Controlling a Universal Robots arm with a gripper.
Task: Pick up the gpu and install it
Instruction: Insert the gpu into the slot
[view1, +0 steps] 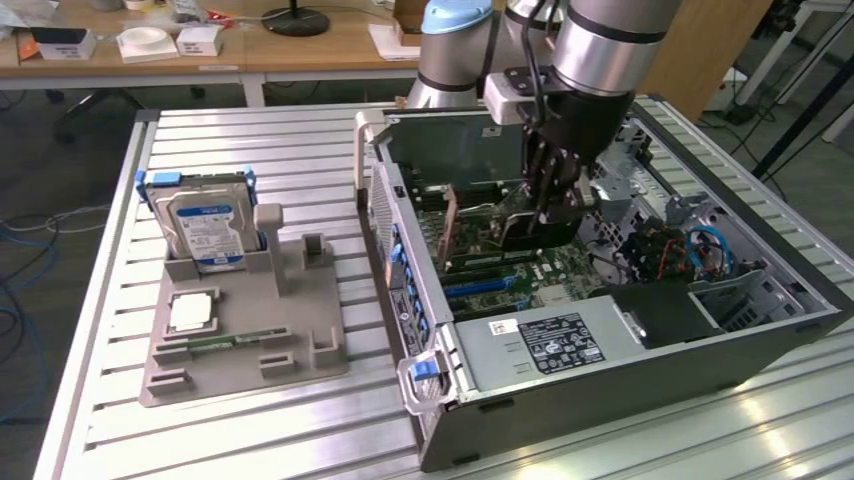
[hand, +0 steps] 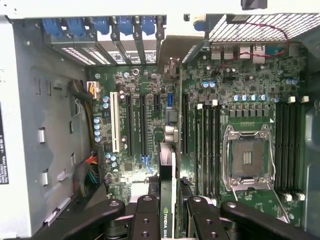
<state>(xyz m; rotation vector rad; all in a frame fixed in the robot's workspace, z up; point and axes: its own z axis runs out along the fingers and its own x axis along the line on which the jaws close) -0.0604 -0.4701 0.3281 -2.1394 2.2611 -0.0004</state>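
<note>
From my seat, the computer case lies on its side on the slatted table with its broad face open upward, and its walls fence the working room all round. The rear wall with the blue latches closes one end. The power supply fills the corner nearest the exterior view's lower edge, and loose cables crowd the exterior view's right. The arm drops through the open face to the middle of the case, well apart from the outer walls, though grey metal framing stands just beside it. Below it the motherboard is mostly bare: a white slot, black slots next to it, and the CPU socket off to one side. The gripper is clamped on the gpu, its black fingers pressed to both faces of the thin card, jaws set narrow. The gpu hangs edge-down over the black slots, running along their direction. I cannot tell whether its lower edge touches the board. At the exterior view's left, outside the case, a grey holder carries the hard drive upright and a small silver chip lying flat.
</note>
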